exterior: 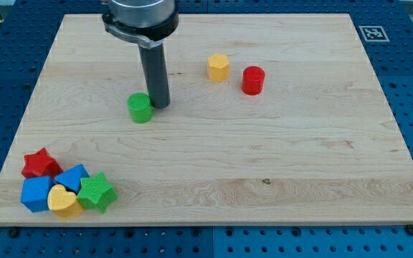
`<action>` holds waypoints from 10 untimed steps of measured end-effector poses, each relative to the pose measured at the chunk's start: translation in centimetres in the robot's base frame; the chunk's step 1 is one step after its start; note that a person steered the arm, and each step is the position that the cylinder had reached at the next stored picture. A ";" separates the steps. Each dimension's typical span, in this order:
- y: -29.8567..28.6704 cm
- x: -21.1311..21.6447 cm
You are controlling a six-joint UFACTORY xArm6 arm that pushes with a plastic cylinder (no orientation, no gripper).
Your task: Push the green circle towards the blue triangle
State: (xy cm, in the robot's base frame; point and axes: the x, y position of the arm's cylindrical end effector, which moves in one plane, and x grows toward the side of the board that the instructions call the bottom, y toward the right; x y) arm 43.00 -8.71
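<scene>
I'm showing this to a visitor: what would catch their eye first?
The dark rod, my tip touching the green circle on its right, left of centre. Next, the huddle at bottom left: red star, blue triangle, blue cube, yellow heart, green star.

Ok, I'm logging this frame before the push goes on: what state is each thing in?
Tip: down on the board, at the green circle's upper right edge.
Green circle: upright, alone mid-board.
Blue triangle: packed in the bottom-left cluster.
Red star, blue cube, yellow heart, green star: same cluster.
Yellow hexagon, red cylinder: upright, apart.
</scene>
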 end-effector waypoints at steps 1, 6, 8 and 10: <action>-1.4 0.1; -2.5 1.6; -2.5 1.8; -3.8 0.7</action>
State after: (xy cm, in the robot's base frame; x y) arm 43.70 -12.50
